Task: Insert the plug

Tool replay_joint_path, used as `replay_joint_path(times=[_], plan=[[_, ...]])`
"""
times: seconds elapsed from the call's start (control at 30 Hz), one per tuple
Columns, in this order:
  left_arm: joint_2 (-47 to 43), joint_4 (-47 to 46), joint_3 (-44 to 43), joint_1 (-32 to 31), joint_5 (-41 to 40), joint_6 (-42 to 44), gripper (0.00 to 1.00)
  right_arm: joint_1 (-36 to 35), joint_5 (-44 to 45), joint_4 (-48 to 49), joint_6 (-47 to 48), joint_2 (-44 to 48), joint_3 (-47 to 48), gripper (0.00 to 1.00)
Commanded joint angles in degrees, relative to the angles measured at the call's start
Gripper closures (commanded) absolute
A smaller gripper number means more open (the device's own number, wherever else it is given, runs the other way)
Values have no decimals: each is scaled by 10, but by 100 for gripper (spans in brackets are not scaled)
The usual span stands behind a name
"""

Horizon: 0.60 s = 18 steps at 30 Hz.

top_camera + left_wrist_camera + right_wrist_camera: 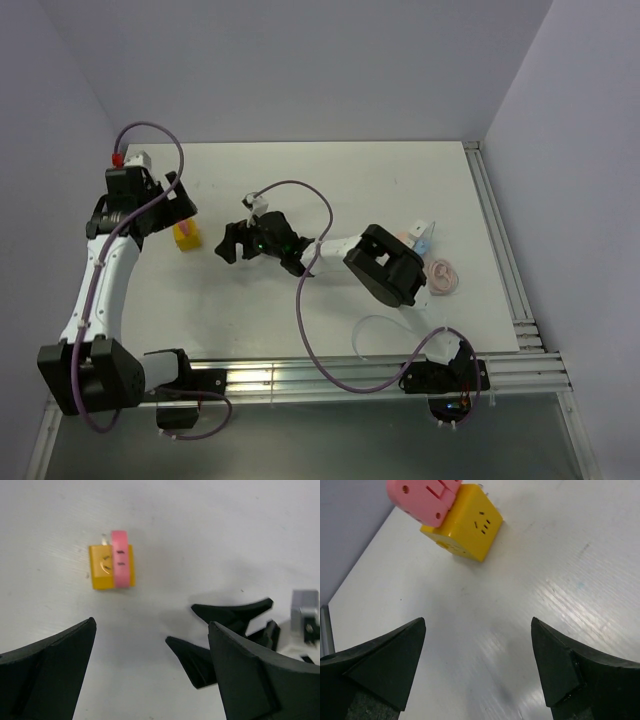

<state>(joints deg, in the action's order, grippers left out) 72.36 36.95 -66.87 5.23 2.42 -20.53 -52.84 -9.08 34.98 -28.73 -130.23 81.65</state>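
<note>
Top external shows the plug (423,243) far right on the table (300,170), just beside a pink coil (443,275). The right arm's elbow (385,265) lies between it and the 2 spread-jawed grippers, left gripper (180,208) and right gripper (229,243), which flank a yellow cube (186,236).

Worktop (560,580): white, smooth, soft sheen, faint streaks and scuffs. Yellow cube (470,532): smooth plastic, slightly glossy. Pink piece (422,497) on it: smooth plastic, satin finish. Right gripper (478,622) jaws: black, matt, probably plastic. Rails (300,378) at near edge: bright metal, brushed look.
</note>
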Motion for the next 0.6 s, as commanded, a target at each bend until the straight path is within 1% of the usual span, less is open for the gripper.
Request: replay_joint_path(times=[0.0, 0.03, 0.07, 0.1, 0.13, 0.17, 0.2, 0.23, 0.27, 0.3, 0.33, 0.37, 0.4, 0.43, 0.47, 0.5, 0.53, 0.57], plan=[[-64, -63, 62, 1, 101, -21, 1, 5, 37, -27, -3, 70, -14, 7], [-78, -78, 77, 1, 119, -28, 1, 5, 37, -36, -2, 77, -19, 7], [-92, -112, 91, 2, 137, -40, 0, 9, 40, -58, -3, 95, -24, 6], [-113, -129, 120, 1, 178, -48, 1, 12, 49, -65, -4, 107, -32, 6], [-122, -150, 134, 2, 204, -57, 1, 13, 52, -71, -12, 122, -61, 5], [-130, -190, 149, 1, 230, -76, 0, 24, 55, -69, -18, 154, -80, 5], [-145, -217, 178, 0, 286, -89, 1, 30, 60, -69, -35, 172, -120, 5], [-152, -243, 194, 0, 307, -103, 1, 37, 61, -69, -42, 192, -141, 5], [-160, -268, 209, -3, 330, -134, 1, 44, 64, -68, -49, 232, -164, 5], [-176, -322, 235, -7, 343, -148, 0, 58, 68, -70, -53, 254, -184, 4], [-184, -343, 246, -12, 355, -162, 0, 63, 87, -94, -61, 276, -218, 0], [-200, -364, 257, -28, 355, -189, 0, 68, 90, -109, -62, 319, -231, 0], [-208, -415, 278, -39, 355, -202, 1, 72, 106, -128, -62, 340, -242, 0], [-215, -440, 288, -47, 347, -215, 0, 73, 116, -148, -60, 358, -262, 0], [-225, -461, 297, -87, 341, -236, 1, 73, 128, -184, -62, 393, -273, 0], [-227, -501, 314, -105, 334, -242, 0, 73, 133, -199, -67, 411, -302, 0], [-229, -518, 321, -123, 325, -246, 1, 73, 141, -208, -70, 431, -323, 0], [-225, -536, 329, -158, 312, -254, 0, 73, 141, -206, -76, 475, -349, 0]])
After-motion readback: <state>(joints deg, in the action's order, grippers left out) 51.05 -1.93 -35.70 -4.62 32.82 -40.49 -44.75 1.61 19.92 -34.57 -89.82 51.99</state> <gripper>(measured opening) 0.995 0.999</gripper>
